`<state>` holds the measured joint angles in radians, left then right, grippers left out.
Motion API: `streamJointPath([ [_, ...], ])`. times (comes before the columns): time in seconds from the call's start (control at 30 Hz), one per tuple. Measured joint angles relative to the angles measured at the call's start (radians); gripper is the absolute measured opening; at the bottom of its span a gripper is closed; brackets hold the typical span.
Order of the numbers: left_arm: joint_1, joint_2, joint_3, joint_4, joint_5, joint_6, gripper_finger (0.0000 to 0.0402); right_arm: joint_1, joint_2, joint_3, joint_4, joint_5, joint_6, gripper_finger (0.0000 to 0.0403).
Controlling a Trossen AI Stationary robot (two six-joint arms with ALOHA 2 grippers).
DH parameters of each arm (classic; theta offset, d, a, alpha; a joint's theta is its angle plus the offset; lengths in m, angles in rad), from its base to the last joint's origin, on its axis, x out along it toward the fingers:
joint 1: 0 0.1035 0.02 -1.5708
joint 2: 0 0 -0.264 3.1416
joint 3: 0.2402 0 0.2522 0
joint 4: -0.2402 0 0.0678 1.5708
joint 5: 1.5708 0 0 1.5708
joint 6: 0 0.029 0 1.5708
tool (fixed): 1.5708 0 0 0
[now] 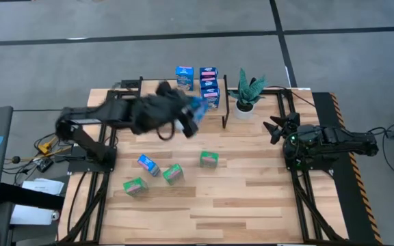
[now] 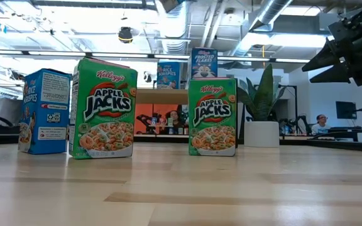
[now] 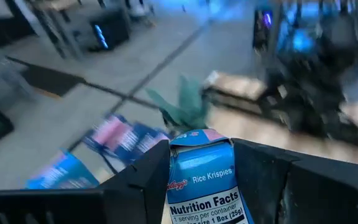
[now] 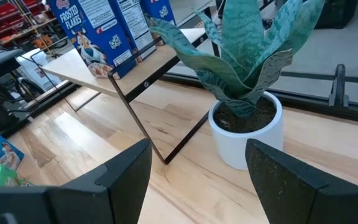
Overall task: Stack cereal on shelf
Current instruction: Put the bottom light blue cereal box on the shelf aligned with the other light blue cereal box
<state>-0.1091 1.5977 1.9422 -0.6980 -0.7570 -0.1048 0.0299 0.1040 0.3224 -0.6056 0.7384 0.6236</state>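
Note:
My left gripper is shut on a blue Rice Krispies cereal box, raised over the table just in front of the shelf. The shelf is a light-wood board on black legs at the far side, with several blue boxes on it. One blue box and three green Apple Jacks boxes stand on the tabletop nearer me. They also show in the low view. My right gripper is open and empty beside the potted plant. My left gripper pinches the Rice Krispies box by its two broad faces, one finger on each. The fingers come from the table's left and lie along the box, whose top flap points away from the wrist. The box is lifted clear of the table.
A potted green plant in a white pot stands at the shelf's right end. The shelf's black leg slants down to the table close to the pot. Bare wood lies at the table's near side.

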Motion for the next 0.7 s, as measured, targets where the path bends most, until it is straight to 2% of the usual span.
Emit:
streamJointPath([
  [0.07, 0.024, -0.048, -0.04, 0.084, 0.001, 0.059, 0.0148, 0.0, 0.0, 0.0, 0.0, 0.0, 0.0, 0.0286],
  [0.17, 0.059, -0.144, -0.173, 0.296, 0.037, 0.155, 0.0148, 0.0, 0.0, 0.0, 0.0, 0.0, 0.0, 0.0286],
  [0.3, 0.127, -0.3, -0.45, 0.625, 0.14, 0.252, 0.0148, 0.0, 0.0, 0.0, 0.0, -0.001, -0.002, 0.0286],
  [0.43, 0.232, -0.413, -0.715, 0.843, 0.228, 0.286, 0.0148, 0.0, 0.0, 0.0, 0.001, -0.002, -0.003, 0.0286],
  [0.57, 0.393, -0.467, -0.925, 1.086, 0.495, 0.219, 0.0148, 0.0, 0.0, 0.0, 0.0, -0.002, -0.003, 0.0286],
  [0.7, 0.565, -0.466, -1.038, 1.167, 0.75, 0.155, 0.0148, 0.0, 0.0, 0.0, 0.0, 0.0, -0.003, 0.0286],
])
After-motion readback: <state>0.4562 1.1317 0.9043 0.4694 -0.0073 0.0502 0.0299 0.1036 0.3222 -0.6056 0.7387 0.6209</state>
